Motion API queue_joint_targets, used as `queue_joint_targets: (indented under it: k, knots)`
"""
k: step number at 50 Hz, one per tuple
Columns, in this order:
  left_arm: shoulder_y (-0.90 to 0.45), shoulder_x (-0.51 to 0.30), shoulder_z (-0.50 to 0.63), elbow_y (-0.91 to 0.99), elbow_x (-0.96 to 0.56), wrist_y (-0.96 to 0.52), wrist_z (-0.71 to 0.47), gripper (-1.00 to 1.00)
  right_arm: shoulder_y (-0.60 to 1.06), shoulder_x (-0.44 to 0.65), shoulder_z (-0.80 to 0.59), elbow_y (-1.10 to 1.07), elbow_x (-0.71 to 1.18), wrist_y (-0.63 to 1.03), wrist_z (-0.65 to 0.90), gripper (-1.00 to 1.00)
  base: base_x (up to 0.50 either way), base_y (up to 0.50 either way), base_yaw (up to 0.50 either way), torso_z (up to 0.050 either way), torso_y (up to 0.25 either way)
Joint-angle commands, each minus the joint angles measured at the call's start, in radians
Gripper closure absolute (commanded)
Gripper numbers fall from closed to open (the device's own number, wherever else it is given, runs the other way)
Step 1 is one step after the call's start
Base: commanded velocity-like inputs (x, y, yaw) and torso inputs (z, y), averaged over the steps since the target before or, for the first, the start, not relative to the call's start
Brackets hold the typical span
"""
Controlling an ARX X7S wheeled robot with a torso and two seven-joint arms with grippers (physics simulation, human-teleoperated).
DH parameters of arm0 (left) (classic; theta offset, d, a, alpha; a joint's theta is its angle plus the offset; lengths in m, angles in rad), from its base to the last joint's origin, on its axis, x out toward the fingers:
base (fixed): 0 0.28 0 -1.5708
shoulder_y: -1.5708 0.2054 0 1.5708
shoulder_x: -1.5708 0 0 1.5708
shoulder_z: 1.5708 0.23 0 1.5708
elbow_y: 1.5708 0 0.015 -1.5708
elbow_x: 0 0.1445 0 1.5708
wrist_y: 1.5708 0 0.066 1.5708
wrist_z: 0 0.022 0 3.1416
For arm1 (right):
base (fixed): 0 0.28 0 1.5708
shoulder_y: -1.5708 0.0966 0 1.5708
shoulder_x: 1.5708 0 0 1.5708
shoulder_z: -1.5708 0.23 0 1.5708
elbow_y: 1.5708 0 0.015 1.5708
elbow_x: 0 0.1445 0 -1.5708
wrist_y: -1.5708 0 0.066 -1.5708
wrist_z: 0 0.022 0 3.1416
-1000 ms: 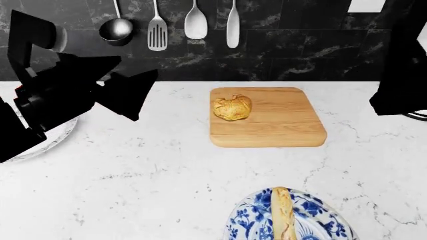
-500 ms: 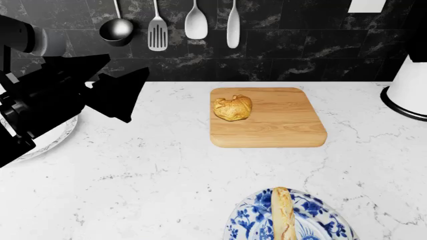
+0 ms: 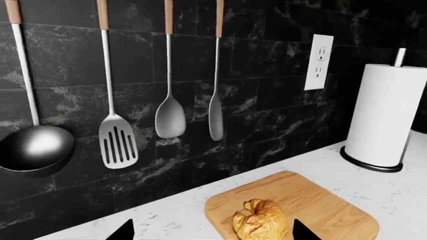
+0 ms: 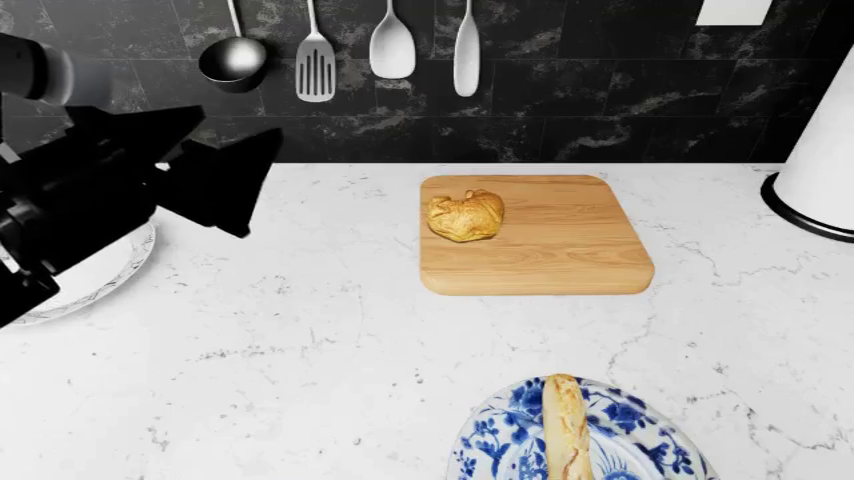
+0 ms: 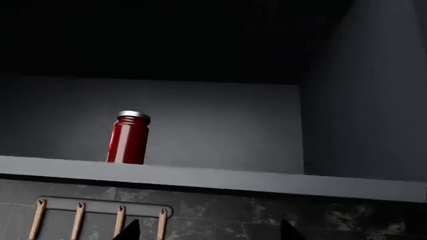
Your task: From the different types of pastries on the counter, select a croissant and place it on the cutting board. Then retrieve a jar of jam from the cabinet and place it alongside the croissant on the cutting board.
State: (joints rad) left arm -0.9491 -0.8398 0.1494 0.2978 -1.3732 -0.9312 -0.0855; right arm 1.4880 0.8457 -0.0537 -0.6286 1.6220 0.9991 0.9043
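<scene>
The golden-brown croissant (image 4: 465, 216) lies on the left part of the light-wood cutting board (image 4: 561, 245) on the white marble counter (image 4: 307, 330). My left gripper (image 4: 220, 145) hovers open and empty well to the left of the board. In the left wrist view the croissant (image 3: 260, 221) sits on the board (image 3: 327, 210) beyond the open left gripper (image 3: 213, 235). My right gripper (image 5: 210, 232) is open below the cabinet shelf (image 5: 213, 177). The dark red jar of jam (image 5: 129, 138) stands upright on that shelf. The right gripper is outside the head view.
A long pale loaf (image 4: 567, 430) rests on a blue patterned plate (image 4: 641, 450) at the front. A white plate (image 4: 94, 275) lies under my left arm. Utensils (image 4: 315, 60) hang on the black wall, and a paper towel roll (image 4: 821, 165) stands at the right.
My left gripper has drawn back to the left, away from the board. My right arm has left the right side of the head view. The croissant has not moved.
</scene>
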Motion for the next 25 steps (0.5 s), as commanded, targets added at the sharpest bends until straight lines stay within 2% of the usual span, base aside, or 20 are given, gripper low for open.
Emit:
queue_joint_targets:
  k: [1,25]
  knots:
    - [0.006,-0.009,-0.007,-0.01,-0.001,0.005,0.0,-1.0,0.194,-0.089,-0.098,0.105,-0.033,0.023,-0.038,-1.0,0.0,0.0,0.0,0.0,0.0]
    - [0.006,-0.013,-0.002,-0.007,-0.004,0.005,0.002,-1.0,0.542,-0.243,-0.249,0.461,-0.255,0.04,-0.283,-1.0,0.0,0.0,0.0,0.0,0.0]
